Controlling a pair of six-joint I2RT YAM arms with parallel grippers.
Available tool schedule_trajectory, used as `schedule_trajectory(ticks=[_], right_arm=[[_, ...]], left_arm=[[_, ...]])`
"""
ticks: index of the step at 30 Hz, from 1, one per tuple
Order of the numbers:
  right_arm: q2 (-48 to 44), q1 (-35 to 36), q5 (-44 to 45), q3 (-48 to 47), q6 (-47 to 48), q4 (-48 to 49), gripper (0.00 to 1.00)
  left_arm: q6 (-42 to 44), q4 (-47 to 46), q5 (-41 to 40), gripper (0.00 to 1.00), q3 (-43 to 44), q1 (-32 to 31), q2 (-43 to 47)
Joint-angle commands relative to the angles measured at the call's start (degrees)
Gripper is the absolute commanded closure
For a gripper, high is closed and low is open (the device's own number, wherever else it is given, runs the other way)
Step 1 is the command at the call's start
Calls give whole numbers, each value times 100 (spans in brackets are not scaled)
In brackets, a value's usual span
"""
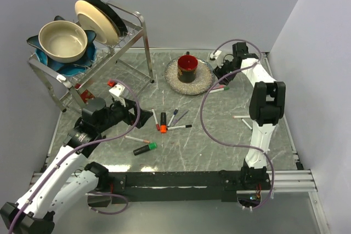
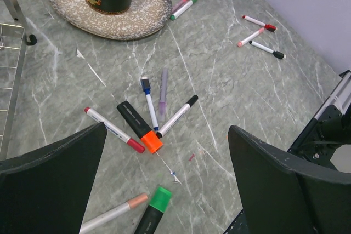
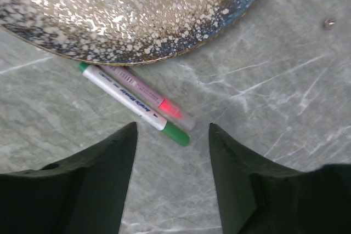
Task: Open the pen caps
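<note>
Two capped pens lie side by side just off the speckled plate's (image 3: 137, 15) edge: a white one with a green cap (image 3: 175, 134) and a pale one with a clear cap (image 3: 184, 118) over a pink tip. My right gripper (image 3: 172, 126) hangs low over them, open, its tips on either side of the green cap and touching nothing. In the top view it (image 1: 224, 75) is right of the plate. My left gripper (image 2: 167, 130) is wide open and empty above a cluster of pens: a black marker's orange cap (image 2: 153, 143), another's green cap (image 2: 160, 199), and a red cap (image 2: 135, 145).
A dark mug (image 1: 187, 68) stands on the speckled plate (image 1: 175, 80). A dish rack (image 1: 109, 42) with bowls and plates fills the back left. Three more capped pens (image 2: 262, 39) lie at the right, near the wall. Slim pens with blue, purple and black ends fan out mid-table (image 1: 176, 118).
</note>
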State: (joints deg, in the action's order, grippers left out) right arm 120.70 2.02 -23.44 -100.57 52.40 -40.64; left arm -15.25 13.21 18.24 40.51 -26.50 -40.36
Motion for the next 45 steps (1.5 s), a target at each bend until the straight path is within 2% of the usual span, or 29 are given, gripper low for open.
schedule_trajectory(ticks=[1, 28, 36, 41, 45], right_arm=[[330, 88, 331, -410, 103, -251, 41], [972, 281, 797, -683, 455, -444, 50], [832, 325, 701, -402, 920, -795, 50], [586, 325, 534, -51, 1263, -1051, 64], [130, 343, 463, 633, 1343, -946, 76]], left_arm=[[83, -161, 162, 1, 9, 40, -25], [92, -170, 268, 1, 1, 57, -95], [92, -170, 364, 1, 1, 57, -130], [83, -179, 408, 0, 1, 57, -104], [66, -205, 487, 1, -8, 66, -69]])
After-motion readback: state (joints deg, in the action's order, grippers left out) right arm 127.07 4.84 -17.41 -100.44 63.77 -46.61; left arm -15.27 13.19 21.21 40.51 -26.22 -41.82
